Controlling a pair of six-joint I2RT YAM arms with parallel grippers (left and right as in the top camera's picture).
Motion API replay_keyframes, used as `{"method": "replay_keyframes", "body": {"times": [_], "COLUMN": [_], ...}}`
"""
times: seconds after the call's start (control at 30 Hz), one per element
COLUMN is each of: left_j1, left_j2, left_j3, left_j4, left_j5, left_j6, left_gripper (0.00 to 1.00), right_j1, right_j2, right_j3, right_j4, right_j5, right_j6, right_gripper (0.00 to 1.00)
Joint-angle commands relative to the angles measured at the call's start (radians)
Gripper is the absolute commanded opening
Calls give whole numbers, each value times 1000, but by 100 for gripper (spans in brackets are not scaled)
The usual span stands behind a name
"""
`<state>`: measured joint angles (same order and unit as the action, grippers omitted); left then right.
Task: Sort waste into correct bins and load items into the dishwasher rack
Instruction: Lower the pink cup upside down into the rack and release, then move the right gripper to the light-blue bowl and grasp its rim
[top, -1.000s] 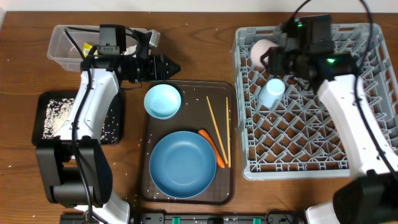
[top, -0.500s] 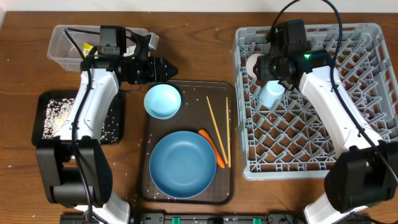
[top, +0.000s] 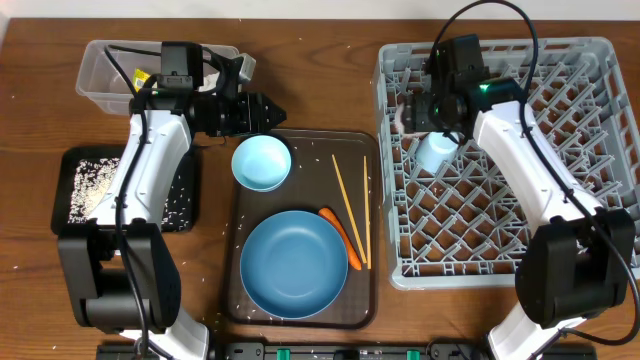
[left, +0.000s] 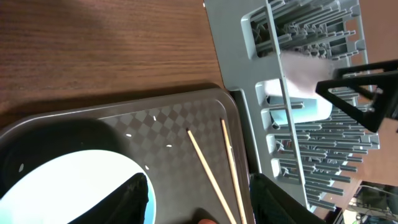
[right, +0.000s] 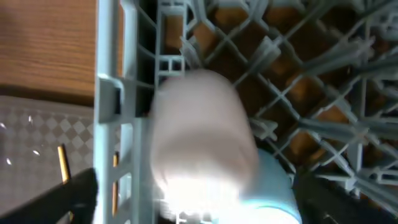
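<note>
My right gripper (top: 418, 108) is open over the left back corner of the grey dishwasher rack (top: 560, 200). Its fingers (right: 199, 199) straddle the pale pink cup (right: 199, 124), which lies on its side and is mostly hidden in the overhead view (top: 402, 112). The light-blue cup (top: 436, 152) lies beside it. My left gripper (top: 270, 108) is open and empty just behind the small light-blue bowl (top: 261, 162). The blue plate (top: 293, 264), orange carrot (top: 342, 238) and two chopsticks (top: 350, 205) lie on the brown tray (top: 240, 295).
The clear tub (top: 100, 70) at the back left holds a yellow-green wrapper (top: 142, 78). The black tray (top: 70, 170) below it holds white rice (top: 95, 185).
My right gripper has moved left and down over the pink cup, which has shifted slightly toward the rack's left wall. My left arm has not moved.
</note>
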<state>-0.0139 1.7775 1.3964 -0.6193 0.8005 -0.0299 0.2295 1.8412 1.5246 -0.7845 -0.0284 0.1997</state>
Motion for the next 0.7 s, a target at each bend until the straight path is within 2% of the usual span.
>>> {"method": "replay_keyframes", "body": {"times": [0.0, 0.33, 0.43, 0.67], "left_j1": [3, 3, 1, 1], "left_j2": [1, 1, 1, 1], "left_j3": [14, 14, 14, 14], "left_j4": [-1, -10, -43, -151], "left_j5": [-10, -16, -85, -206], "left_j6": [11, 11, 16, 111], "left_gripper": [54, 54, 54, 54], "right_j1": [7, 8, 8, 18], "right_j2": [-3, -3, -3, -3], "right_j3": [93, 262, 275, 274], "right_j4": [5, -4, -26, -111], "right_j5": [-30, -41, -80, -170], "right_j6": [13, 31, 29, 15], "right_gripper": [99, 99, 99, 99]}}
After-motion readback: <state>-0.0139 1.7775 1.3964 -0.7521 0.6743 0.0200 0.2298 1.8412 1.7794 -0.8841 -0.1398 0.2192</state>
